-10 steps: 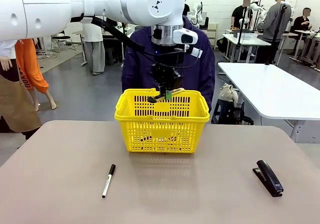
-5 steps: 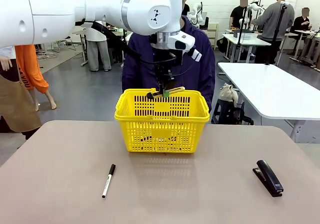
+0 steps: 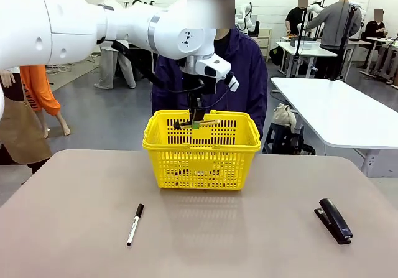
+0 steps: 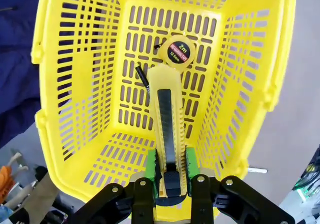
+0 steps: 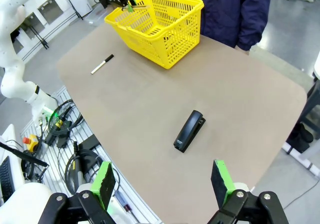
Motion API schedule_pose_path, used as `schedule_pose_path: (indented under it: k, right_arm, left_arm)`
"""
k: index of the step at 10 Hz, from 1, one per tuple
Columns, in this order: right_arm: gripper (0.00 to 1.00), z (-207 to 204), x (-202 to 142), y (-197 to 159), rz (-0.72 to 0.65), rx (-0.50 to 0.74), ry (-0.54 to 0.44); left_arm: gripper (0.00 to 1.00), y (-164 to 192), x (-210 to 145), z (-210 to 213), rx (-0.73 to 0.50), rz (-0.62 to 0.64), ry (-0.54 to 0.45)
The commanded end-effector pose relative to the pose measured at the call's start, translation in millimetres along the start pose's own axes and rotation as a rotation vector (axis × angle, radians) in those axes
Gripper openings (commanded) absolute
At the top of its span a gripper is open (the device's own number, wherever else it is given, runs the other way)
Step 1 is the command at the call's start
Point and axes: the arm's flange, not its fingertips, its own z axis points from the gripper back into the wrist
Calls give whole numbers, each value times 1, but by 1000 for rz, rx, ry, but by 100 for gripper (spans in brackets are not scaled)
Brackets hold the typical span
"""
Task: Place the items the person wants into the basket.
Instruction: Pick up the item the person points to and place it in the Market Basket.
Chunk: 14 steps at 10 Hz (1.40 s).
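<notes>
table: big beige-topped table (image 3: 74, 228), everything I'm working with sits on it, and the person in the dark navy zip jacket (image 3: 249, 73) stands at the far side right behind the basket.
basket: yellow plastic shopping basket with slotted mesh sides (image 3: 201, 160), parked at the far middle of the table. From my left wrist cam I'm looking straight down into it (image 4: 90, 108).
left gripper: my left gripper (image 4: 169, 165) hangs just over the basket's open mouth, green pads pinched narrow on the yellow-and-black utility knife (image 4: 167, 129). Knife lies level across the fingers in the front view (image 3: 198, 124).
right gripper: my right gripper (image 5: 162, 181) is off past the table's edge, fingers spread wide, nothing between them.
stapler: black stapler (image 3: 334, 220) near the right front of the table, well apart from the basket.
marker: white marker with a black cap (image 3: 135, 224), left front, on its own.
tape measure: small round yellow-and-black tape measure (image 4: 178, 49) on the basket floor.
pen: thin black pen (image 4: 142, 76) also on the basket floor, just beside the tape; can't make out its ends.
</notes>
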Motion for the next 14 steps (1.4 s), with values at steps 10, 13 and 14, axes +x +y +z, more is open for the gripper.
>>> schedule_pose_path:
  k: [10, 13, 14]
  right_arm:
    - [100, 0, 2, -2, 12, 18, -38]
    - [100, 0, 2, -2, 12, 18, -38]
    - [100, 0, 2, -2, 12, 18, -38]
  left_arm:
    - [26, 27, 2, -60, -62, 38, 59]
    - [88, 24, 1, -60, -57, 40, 59]
    - [69, 26, 1, -58, -55, 35, 57]
